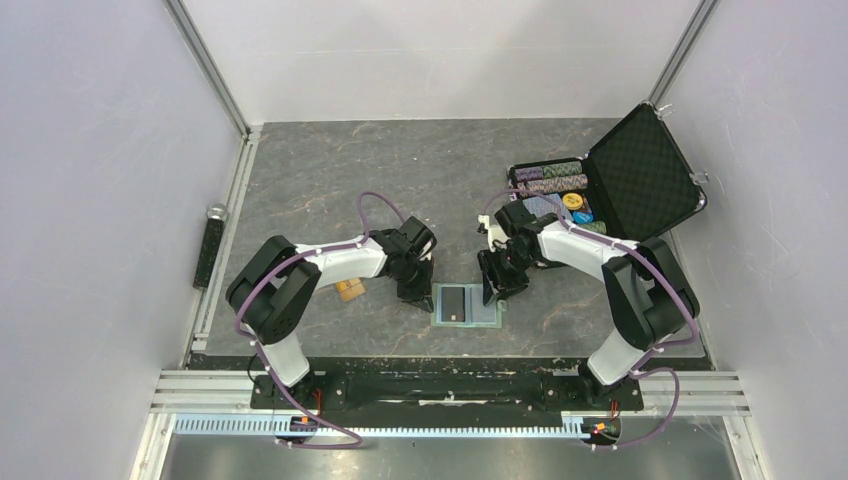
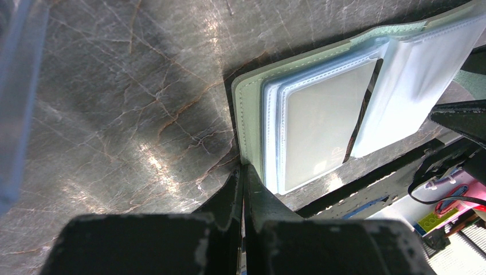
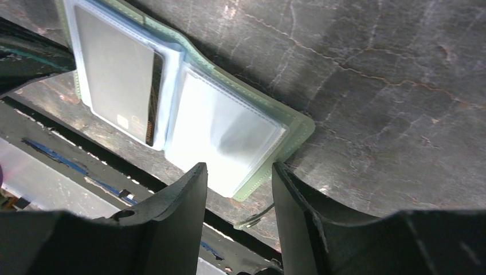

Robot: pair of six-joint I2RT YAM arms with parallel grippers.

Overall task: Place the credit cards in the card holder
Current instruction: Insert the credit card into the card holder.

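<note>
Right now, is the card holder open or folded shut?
Open: the card holder lies spread flat, both inner pocket pages facing up in every view.

Bright, even light above; glare up close.
The top view is sharp, with soft short shadows under the arms on the table [image 1: 330, 170]. In the wrist views the dark table throws white glare patches, the clear pockets of the card holder [image 2: 321, 114] shine milky, and the left hand [image 2: 243, 172] and right hand [image 3: 238, 172] sit dark and blurred at the bottom edge.
</note>
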